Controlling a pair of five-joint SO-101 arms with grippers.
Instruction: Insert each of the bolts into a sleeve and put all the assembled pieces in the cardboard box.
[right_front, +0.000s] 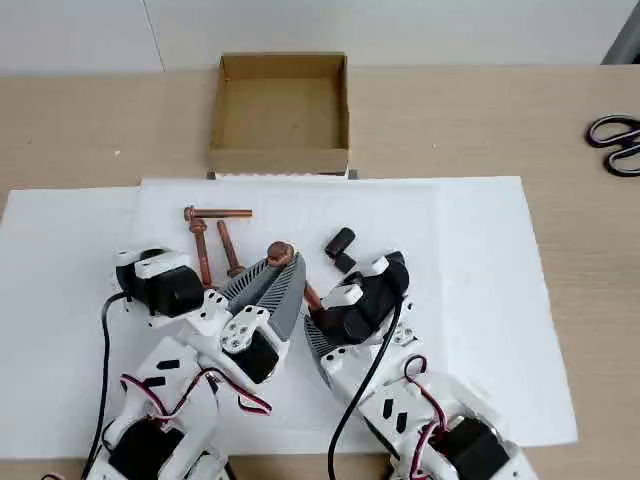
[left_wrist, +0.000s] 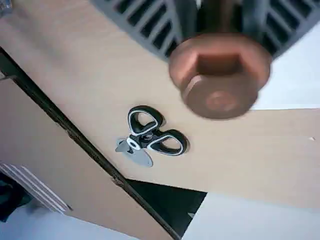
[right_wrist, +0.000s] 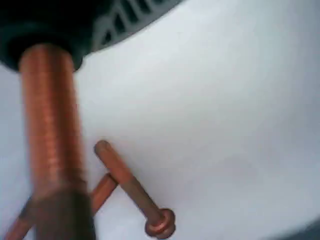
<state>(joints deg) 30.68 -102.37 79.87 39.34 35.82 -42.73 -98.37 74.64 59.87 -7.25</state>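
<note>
The left gripper (right_front: 283, 268) has its jaws clamped on a copper bolt (right_front: 280, 253), gripping it just under the hexagonal head. The head faces the left wrist camera. From the head, the shaft slants toward 5 o'clock and meets the right gripper (right_front: 314, 312). The right gripper's jaws are closed on a black sleeve (right_wrist: 30, 20), and the right wrist view shows the shaft entering that sleeve.

The two grippers meet over a sheet of white paper (right_front: 480, 300) spread on the wooden surface (right_front: 560, 110). At 10 o'clock from the jaws, three loose bolts (right_front: 203, 255) lie close together on the paper, one crosswise above the other two. At 2 o'clock, near the right gripper, two spare sleeves (right_front: 340, 241) lie just beside each other.

The cardboard box (right_front: 280, 160) sits open at 12 o'clock, just past the paper's far edge. A pair of scissors (right_front: 612, 145) lies at 2 o'clock by the surface's right edge, well apart from everything else.
</note>
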